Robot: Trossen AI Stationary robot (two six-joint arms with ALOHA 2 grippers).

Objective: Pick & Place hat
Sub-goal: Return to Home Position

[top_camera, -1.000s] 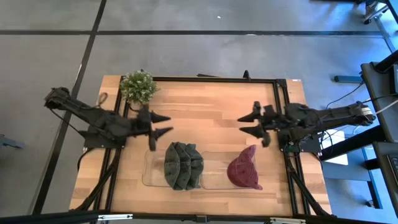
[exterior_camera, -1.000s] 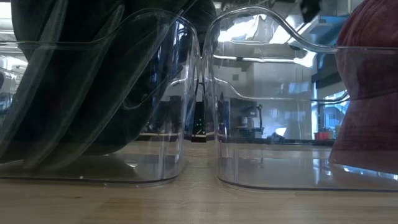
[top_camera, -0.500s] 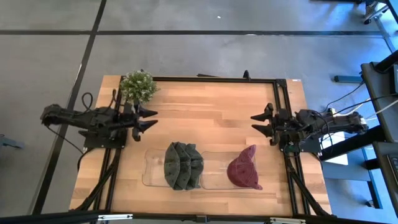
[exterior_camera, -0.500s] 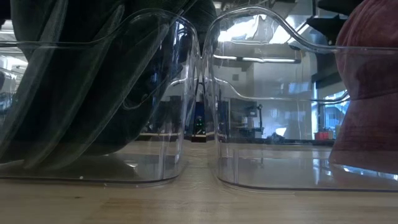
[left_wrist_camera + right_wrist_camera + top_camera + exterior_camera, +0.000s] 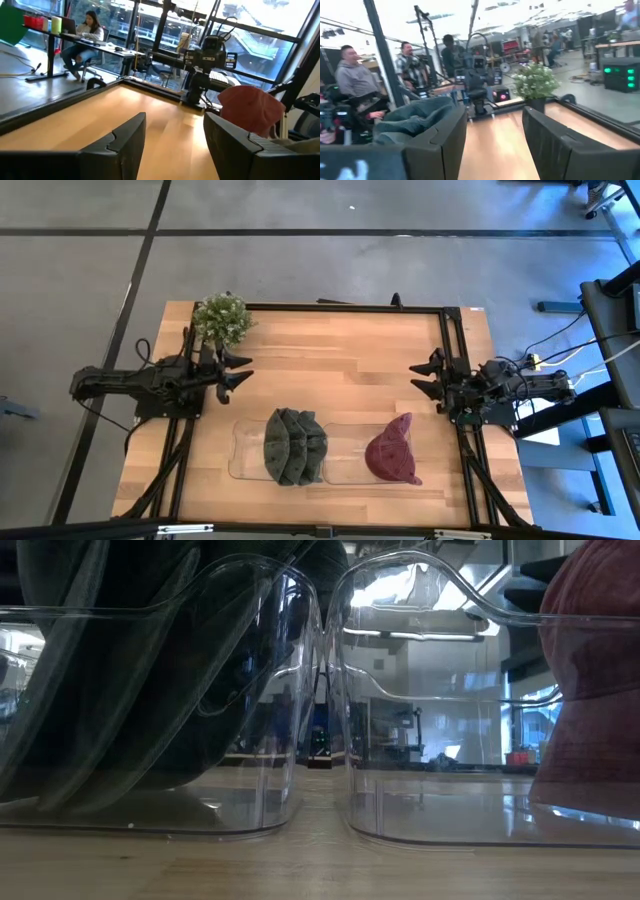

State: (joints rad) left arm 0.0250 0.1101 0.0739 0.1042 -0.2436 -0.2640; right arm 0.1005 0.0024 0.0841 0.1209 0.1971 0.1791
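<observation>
Grey fabric caps [image 5: 294, 446] filled the left clear plastic bin [image 5: 240, 460]. My left gripper [image 5: 243, 372] and right gripper [image 5: 416, 377] had retreated to the bench's [image 5: 330, 350] side edges, agape and empty, so I judged the job done.

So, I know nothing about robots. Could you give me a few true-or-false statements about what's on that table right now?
1. The grey caps lie in the left transparent bin. True.
2. The dark red cap sits on bare wood, outside any bin. False: it lies in the right transparent bin.
3. The left gripper is holding a cap. False: it is open and empty, beside the potted plant.
4. The right gripper is open and empty, at the right side of the table. True.
5. The two bins stand at opposite ends of the table. False: they stand side by side near its front edge.
</observation>
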